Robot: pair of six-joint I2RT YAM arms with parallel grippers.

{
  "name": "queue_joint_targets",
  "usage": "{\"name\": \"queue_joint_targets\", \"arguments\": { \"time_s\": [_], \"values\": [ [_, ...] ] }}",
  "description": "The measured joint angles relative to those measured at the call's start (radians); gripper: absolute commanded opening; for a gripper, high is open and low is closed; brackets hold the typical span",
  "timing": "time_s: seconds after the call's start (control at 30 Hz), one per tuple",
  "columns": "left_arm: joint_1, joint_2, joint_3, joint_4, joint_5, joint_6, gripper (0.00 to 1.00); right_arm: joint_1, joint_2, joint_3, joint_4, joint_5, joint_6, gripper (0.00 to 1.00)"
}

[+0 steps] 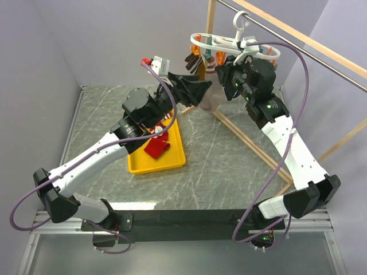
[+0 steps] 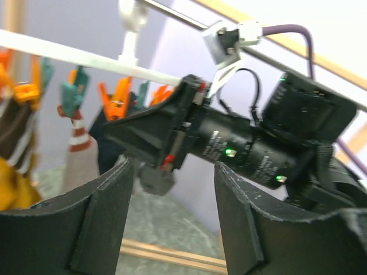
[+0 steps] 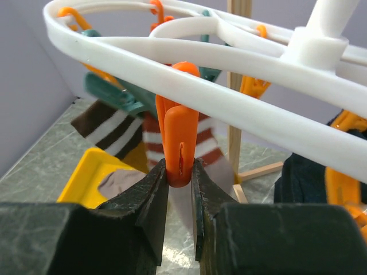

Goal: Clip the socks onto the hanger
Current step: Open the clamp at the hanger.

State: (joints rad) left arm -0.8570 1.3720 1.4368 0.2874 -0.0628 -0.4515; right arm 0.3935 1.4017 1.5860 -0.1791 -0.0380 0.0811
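Note:
The white hanger hangs by its hook from the metal rod, with several socks clipped to it. In the right wrist view my right gripper is shut on the lower end of an orange clip under the hanger ring. Behind the clip hang a brown-and-white striped sock and a red-and-white striped sock; a navy sock hangs to the right. My left gripper is open with nothing between its fingers, just left of the right gripper. A red sock lies on the tray.
A yellow tray sits on the marble table under my left arm, and a red sock lies in it. The wooden frame's post and floor rails surround the hanger. Grey walls close in on the left and at the back.

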Motion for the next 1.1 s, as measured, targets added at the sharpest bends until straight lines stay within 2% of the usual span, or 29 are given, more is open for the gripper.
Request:
{"name": "queue_joint_targets", "arguments": {
  "time_s": [0.1,0.3,0.57,1.1],
  "values": [
    [0.000,0.036,0.047,0.005,0.055,-0.016,0.55,-0.002,-0.013,0.001,-0.010,-0.027,0.003,0.07],
    [0.029,0.142,0.136,0.015,0.118,-0.079,0.52,-0.011,-0.022,0.015,-0.029,-0.091,0.005,0.07],
    [0.125,0.230,0.184,0.027,0.196,-0.179,0.52,-0.019,-0.053,0.015,-0.050,-0.177,0.005,0.04],
    [0.176,0.316,0.253,0.120,0.338,-0.307,0.53,-0.034,-0.072,0.015,-0.055,-0.254,0.013,0.01]
  ]
}}
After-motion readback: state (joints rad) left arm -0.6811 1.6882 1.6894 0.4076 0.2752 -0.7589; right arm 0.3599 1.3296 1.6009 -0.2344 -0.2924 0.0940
